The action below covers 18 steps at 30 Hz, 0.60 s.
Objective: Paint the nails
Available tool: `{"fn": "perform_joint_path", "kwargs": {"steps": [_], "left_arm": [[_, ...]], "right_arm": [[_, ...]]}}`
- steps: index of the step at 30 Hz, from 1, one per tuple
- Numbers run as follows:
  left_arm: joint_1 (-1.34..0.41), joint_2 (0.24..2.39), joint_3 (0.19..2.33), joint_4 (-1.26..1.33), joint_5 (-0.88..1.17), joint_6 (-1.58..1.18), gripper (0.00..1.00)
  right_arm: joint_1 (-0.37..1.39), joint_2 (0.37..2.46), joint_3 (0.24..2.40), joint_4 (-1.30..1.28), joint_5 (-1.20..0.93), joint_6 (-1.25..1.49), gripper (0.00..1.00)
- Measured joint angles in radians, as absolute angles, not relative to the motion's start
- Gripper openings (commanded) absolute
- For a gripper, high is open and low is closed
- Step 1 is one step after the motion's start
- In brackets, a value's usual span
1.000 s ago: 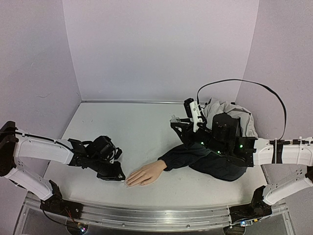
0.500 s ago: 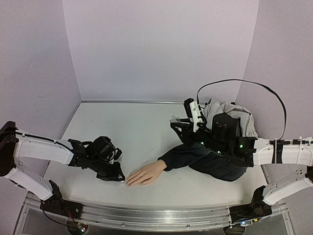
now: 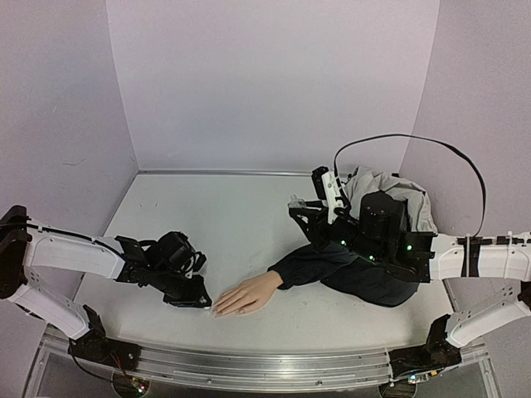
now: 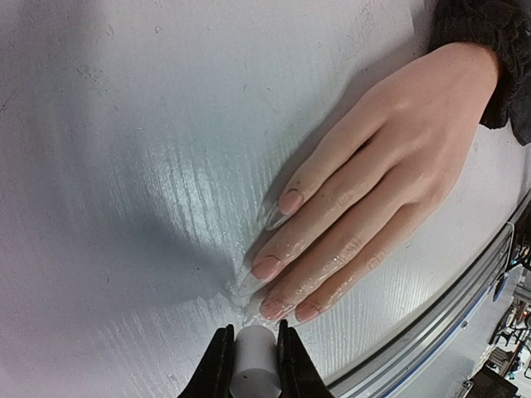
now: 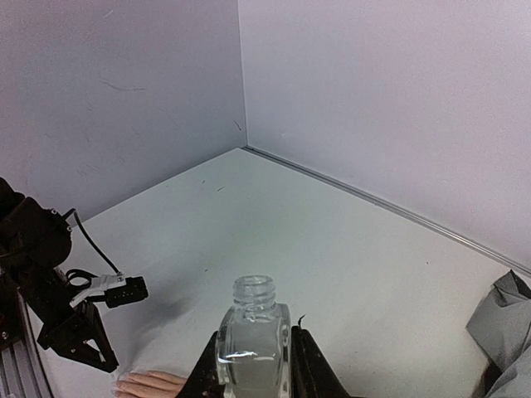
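The peach mannequin hand (image 3: 246, 294) lies palm down on the table, its navy sleeve (image 3: 328, 264) running to the right. Its pale nails (image 4: 269, 267) look wet in the left wrist view, with clear liquid pooled at the fingertips. My left gripper (image 4: 251, 358) is shut on a white cylindrical brush cap (image 4: 251, 373), held just off the fingertips; it also shows in the top view (image 3: 199, 300). My right gripper (image 5: 253, 365) is shut on an open clear glass bottle (image 5: 252, 340), held upright above the sleeve; the bottle also shows in the top view (image 3: 297, 201).
A grey cloth (image 3: 397, 192) lies bunched behind the right arm. A black cable (image 3: 398, 138) loops over it. Purple walls close the back and sides. The metal rail (image 3: 249, 365) runs along the near edge, close to the hand's fingertips.
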<state>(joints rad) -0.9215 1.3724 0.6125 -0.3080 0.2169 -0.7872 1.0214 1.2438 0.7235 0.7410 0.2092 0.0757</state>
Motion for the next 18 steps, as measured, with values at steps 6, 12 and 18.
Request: {"fn": "perform_joint_path", "kwargs": {"steps": [6,12,18], "left_arm": [[-0.921,1.372,0.612,-0.308,0.217,-0.787,0.0],[-0.921,1.376,0.612,-0.31,0.214,-0.787,0.0],[-0.921,1.376,0.612,-0.315,0.213,-0.786,0.0]], "right_arm": [[1.021,1.244,0.723,0.741,0.209,0.075,0.0],[1.021,1.244,0.723,0.741,0.207,0.075,0.0],[1.021,1.244,0.723,0.741,0.202,0.075,0.0]]}}
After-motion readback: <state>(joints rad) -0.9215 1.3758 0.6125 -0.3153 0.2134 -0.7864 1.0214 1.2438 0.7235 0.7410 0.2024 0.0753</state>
